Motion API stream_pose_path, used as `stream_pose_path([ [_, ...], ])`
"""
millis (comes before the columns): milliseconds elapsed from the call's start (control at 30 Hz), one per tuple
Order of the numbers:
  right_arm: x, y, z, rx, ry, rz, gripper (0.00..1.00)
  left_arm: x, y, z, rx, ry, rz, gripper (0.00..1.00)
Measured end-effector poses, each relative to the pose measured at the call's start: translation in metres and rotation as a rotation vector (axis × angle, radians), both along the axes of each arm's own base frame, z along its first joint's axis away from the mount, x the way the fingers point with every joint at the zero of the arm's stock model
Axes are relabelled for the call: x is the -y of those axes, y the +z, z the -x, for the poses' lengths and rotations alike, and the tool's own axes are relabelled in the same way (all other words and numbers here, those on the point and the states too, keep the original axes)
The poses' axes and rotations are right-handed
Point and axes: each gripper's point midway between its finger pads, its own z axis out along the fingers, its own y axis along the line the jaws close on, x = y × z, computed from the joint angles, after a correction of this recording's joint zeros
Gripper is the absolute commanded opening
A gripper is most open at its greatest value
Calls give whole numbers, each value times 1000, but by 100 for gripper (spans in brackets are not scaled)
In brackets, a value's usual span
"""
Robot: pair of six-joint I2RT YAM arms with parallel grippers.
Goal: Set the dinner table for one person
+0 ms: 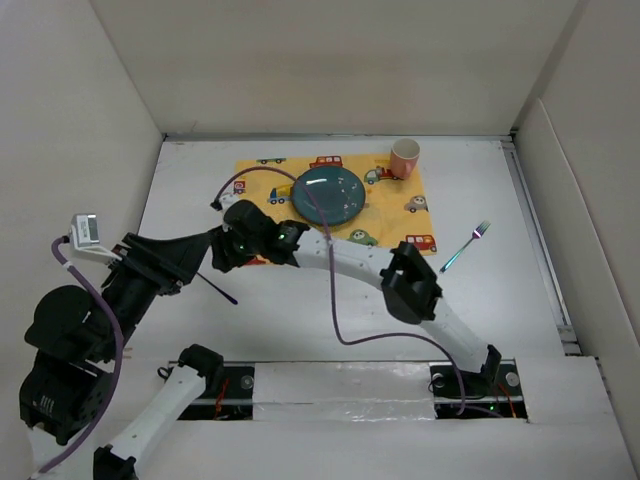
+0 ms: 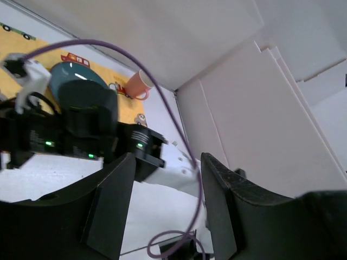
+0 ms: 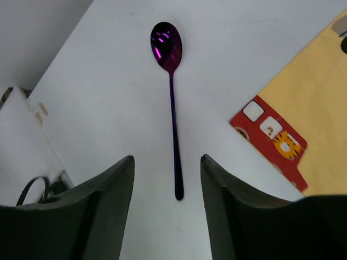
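- The white dinner table (image 1: 480,310) fills the view. A yellow car-print mat (image 1: 395,225) lies by its far edge, holding a teal plate (image 1: 330,195) and an orange cup (image 1: 404,158).
- A purple spoon (image 3: 172,108) lies on bare table off the mat's near left corner.
- The right gripper (image 3: 167,158) hovers over the spoon handle, jaws apart.
- The left gripper (image 2: 168,160) is near the left edge, jaws apart and empty.
- A fork (image 1: 465,247) lies toward the right edge.

Teal plate (image 1: 329,194) and pink cup (image 1: 404,158) on yellow mat (image 1: 390,215)

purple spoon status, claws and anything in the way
Right claw open, over the glossy purple metal spoon. Left claw open, empty. Spoon flat on matte white dinner table, off the yellow car-print mat. Nothing covering it.
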Motion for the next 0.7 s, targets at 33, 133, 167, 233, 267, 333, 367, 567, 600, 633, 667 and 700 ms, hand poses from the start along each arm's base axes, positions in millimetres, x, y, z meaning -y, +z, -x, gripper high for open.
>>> stream_pose_path([
  [33, -8, -11, -1, 8, -3, 30, 62, 0, -1, 5, -2, -10, -1, 49],
  [133, -25, -43, -3, 25, -9, 88, 64, -2, 4, 21, 10, -37, -3, 49],
  [167, -27, -54, -1, 22, -9, 110, 64, -2, 7, 25, 20, -48, -1, 49],
  [233, -27, -74, 3, 15, -8, 155, 64, -2, 9, 32, 33, -68, -2, 49],
  [267, -26, -83, 5, 12, -8, 177, 64, -1, 9, 35, 36, -79, -2, 49],
  [333, -24, -97, 8, 9, -10, 217, 64, 1, 7, 38, 33, -99, -6, 49],
  [367, -24, -103, 9, 13, -11, 231, 64, 2, 6, 39, 32, -107, -9, 49],
  [567, -32, -104, 18, 61, -7, 246, 64, 3, -2, 42, 20, -123, -38, 50],
  [600, -33, -104, 21, 65, -4, 248, 64, 4, -3, 42, 18, -125, -42, 50],
  [633, -34, -105, 23, 70, -2, 250, 62, 4, -5, 42, 15, -128, -46, 50],
  [667, -35, -105, 25, 76, 1, 252, 60, 5, -6, 41, 12, -131, -50, 50],
  [700, -35, -105, 27, 84, 3, 256, 59, 6, -9, 40, 6, -133, -55, 50],
])
